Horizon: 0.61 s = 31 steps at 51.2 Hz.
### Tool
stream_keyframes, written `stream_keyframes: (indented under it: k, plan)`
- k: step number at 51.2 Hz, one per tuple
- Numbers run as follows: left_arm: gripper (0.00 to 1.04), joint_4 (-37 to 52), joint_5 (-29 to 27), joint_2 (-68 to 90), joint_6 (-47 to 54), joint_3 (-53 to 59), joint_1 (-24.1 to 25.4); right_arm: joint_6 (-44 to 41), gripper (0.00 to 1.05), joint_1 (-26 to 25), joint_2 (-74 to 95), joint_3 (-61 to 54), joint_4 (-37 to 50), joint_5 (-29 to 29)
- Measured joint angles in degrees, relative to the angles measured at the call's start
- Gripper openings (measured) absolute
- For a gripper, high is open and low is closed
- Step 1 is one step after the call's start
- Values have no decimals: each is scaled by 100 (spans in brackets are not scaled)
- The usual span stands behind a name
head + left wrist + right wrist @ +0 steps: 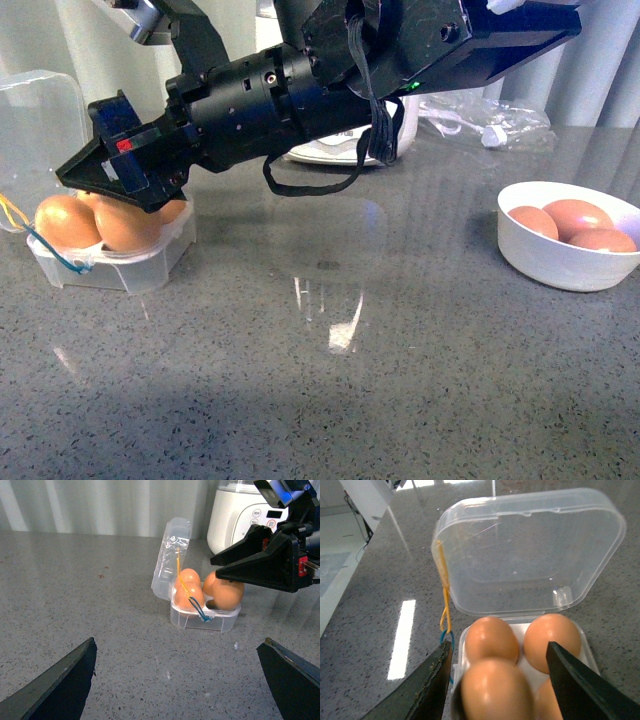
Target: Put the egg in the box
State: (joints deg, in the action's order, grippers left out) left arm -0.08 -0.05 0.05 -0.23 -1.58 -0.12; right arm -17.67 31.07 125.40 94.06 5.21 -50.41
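Note:
The box (112, 268) stands at the table's left, its clear lid (530, 550) hinged open and a blue and yellow cord (445, 615) hanging at its side. Several brown eggs sit in its white tray. My right gripper (499, 646) is open right over the tray, its jaws either side of one egg (495, 690) that rests in a cell; the fingers do not press on it. In the front view the right gripper (112, 172) covers the back of the box. My left gripper (177, 680) is open and empty, low over bare table short of the box (202, 617).
A white round bowl (560, 265) with three brown eggs stands at the right. A white appliance (350, 145) and a clear plastic bag (490, 125) are at the back. The grey table (330, 380) lies between box and bowl.

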Motion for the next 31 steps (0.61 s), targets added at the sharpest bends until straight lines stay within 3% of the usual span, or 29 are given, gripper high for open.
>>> stream_keyframes:
  k: [12, 23, 31]
  plan:
    - [98, 0, 0, 0, 0, 0, 0, 201, 99, -39, -33, -114, 310, 76]
    - [98, 0, 0, 0, 0, 0, 0, 719, 98, -151, -542, -807, 1137, 452]
    - [98, 2, 0, 0, 0, 0, 0, 1342, 98, -380, -1095, -1353, 1878, 1392]
